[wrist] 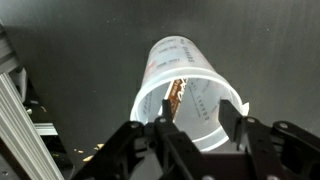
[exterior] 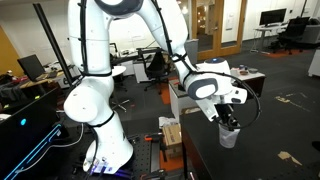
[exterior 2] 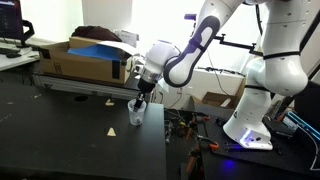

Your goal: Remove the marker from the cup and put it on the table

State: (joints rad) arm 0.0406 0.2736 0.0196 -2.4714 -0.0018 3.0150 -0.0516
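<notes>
The translucent whitish cup (wrist: pixel 190 85) stands upright on the dark table (wrist: pixel 70 70). It also shows in both exterior views (exterior: pixel 228 138) (exterior 2: pixel 136 117), near the table's edge (exterior 2: pixel 60 135). The marker (wrist: pixel 176 97), brownish with print, leans inside the cup against its left wall. My gripper (wrist: pixel 198 116) is open at the cup's rim, one finger beside the marker and the other near the opposite wall. Its fingertips reach into the cup's mouth in both exterior views (exterior: pixel 228 120) (exterior 2: pixel 141 100). I cannot tell if a finger touches the marker.
A long cardboard box (exterior 2: pixel 85 62) with a blue item on top stands behind the table. Pale tape marks (exterior 2: pixel 112 130) lie on the tabletop. The robot base (exterior 2: pixel 248 125) and cables stand on a black mounting table past the table's edge. A small box (exterior: pixel 172 133) sits beside the table.
</notes>
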